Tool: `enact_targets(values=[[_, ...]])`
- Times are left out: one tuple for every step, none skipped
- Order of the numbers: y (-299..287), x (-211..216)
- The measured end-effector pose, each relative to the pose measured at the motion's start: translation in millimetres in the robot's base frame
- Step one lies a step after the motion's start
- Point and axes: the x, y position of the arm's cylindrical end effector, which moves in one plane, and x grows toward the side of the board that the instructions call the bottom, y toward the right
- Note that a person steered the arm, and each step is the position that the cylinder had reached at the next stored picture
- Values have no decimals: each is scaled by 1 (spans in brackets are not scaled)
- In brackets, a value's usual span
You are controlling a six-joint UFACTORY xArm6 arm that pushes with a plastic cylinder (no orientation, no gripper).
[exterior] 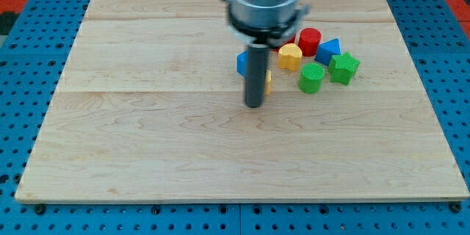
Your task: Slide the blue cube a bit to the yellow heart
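The wooden desk (147,154) carries every block in one cluster. The rod has no jaws and holds nothing; the tip (254,105) rests just below the blue cube (241,62), which peeks out at the rod's left edge, mostly hidden. The cube looks light, rigid and likely to slide easily; a push on a flat side face should steer it.

Right of the cube sit one red cylinder (309,40), another red block partly hidden behind the rod's mount, one blue wedge-like block (328,50), one green star (344,67), one green rounded block (311,78), one yellow block (289,56), and one yellow-orange sliver (268,81), shape unclear.
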Motion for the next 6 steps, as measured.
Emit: enact_targets(values=[[2,-39],[-3,-36],[-30,-43],[38,-65],[-1,-45],[22,-22]])
